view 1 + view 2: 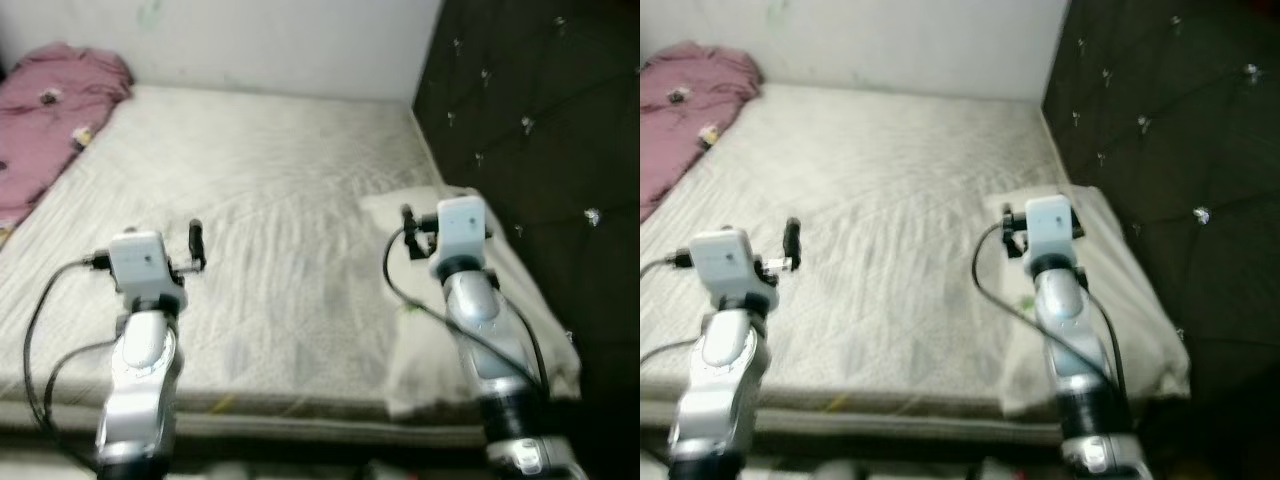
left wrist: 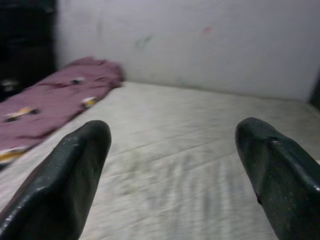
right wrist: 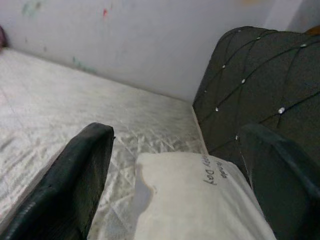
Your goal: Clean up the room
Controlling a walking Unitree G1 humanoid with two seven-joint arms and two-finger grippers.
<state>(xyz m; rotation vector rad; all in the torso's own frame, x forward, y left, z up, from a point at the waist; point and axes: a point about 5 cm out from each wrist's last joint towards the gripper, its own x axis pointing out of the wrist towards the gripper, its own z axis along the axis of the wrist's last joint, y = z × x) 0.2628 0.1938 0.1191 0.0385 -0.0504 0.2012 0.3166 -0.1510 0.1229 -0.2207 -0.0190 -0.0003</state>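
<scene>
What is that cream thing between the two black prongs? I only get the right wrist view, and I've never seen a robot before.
Observer: It is a pillow lying on the bed against the dark tufted headboard. The right gripper hangs over it, open.
Operator: Is there anything else on the bed?
Observer: Yes, a crumpled pink blanket lies at the far left, by the wall.
Operator: And the other arm?
Observer: The left gripper is raised over the bare mattress, open and holding nothing.
</scene>
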